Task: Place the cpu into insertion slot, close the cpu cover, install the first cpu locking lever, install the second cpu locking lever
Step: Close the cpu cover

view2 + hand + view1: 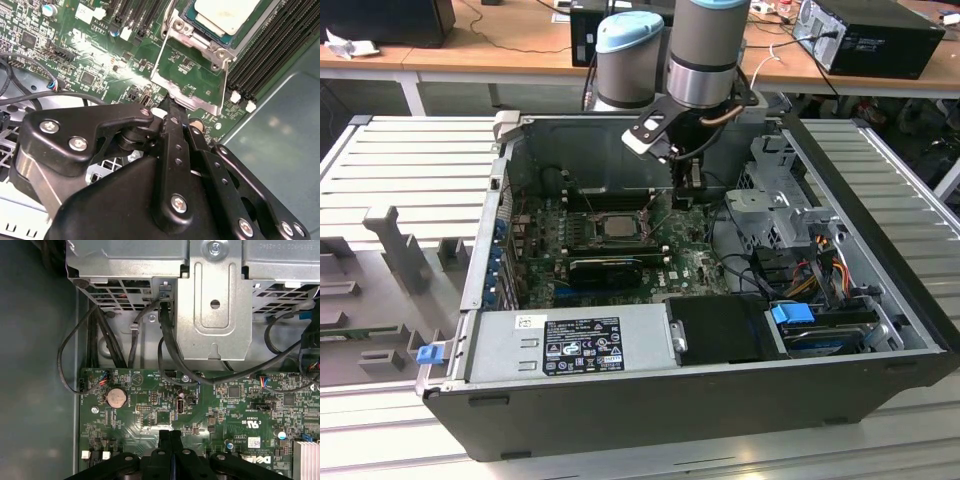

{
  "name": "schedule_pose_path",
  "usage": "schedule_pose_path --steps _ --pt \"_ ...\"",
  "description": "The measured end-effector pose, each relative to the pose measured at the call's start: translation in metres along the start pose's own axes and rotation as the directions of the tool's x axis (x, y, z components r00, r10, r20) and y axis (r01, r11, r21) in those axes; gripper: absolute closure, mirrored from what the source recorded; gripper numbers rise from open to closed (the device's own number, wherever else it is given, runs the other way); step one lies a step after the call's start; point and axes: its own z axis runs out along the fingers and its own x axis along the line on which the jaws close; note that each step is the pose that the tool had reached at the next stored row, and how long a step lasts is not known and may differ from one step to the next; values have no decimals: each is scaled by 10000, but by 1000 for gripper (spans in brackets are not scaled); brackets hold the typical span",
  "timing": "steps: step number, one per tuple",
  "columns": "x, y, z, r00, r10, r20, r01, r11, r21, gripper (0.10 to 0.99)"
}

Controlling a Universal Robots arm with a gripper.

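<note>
We see an open computer case (pixel 700 410) lying on a grey ribbed surface (pixel 410 150), and the arm reaches down into it. The cpu (pixel 617 226) already sits in the insertion slot (pixel 588 228) on the green board (pixel 165 405). In the second wrist view the cpu (pixel 225 12) shows its pale face inside the slot's metal rim (pixel 186 25).

The cpu cover (pixel 197 104) is flipped open. It lies beside the slot, and we can see the green board through its big window.

The hand (pixel 170 102) is down low, with its tip right at the outer edge of the cover. Its two fingers (pixel 164 440) are pressed together, with just a thin line between them. We cannot tell if the thin cover edge is caught in that line.

In the exterior view the hand (pixel 686 190) hangs just to the exterior view's right of the slot.
</note>
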Motion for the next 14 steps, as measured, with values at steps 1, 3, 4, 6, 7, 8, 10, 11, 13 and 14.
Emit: schedule_pose_path --steps 1,3,4,6,7,8,10,11,13,14 --pt "0 -4 0 10000 0 0 0 10000 0 980" --pt "0 -12 0 10000 0 0 0 10000 0 980" --pt "0 -15 -1 10000 0 0 0 10000 0 980" --pt "0 -21 -1 10000 0 0 0 10000 0 980" --pt "0 -23 -1 10000 0 0 0 10000 0 980" --pt "0 -27 -1 10000 0 0 0 10000 0 980" --pt "0 -39 -1 10000 1 0 -1 10000 0 980" --pt "0 -44 -1 10000 0 0 0 10000 0 980" --pt "0 -52 -1 10000 0 0 0 10000 0 980" --pt "0 -57 -1 10000 0 0 0 10000 0 980"
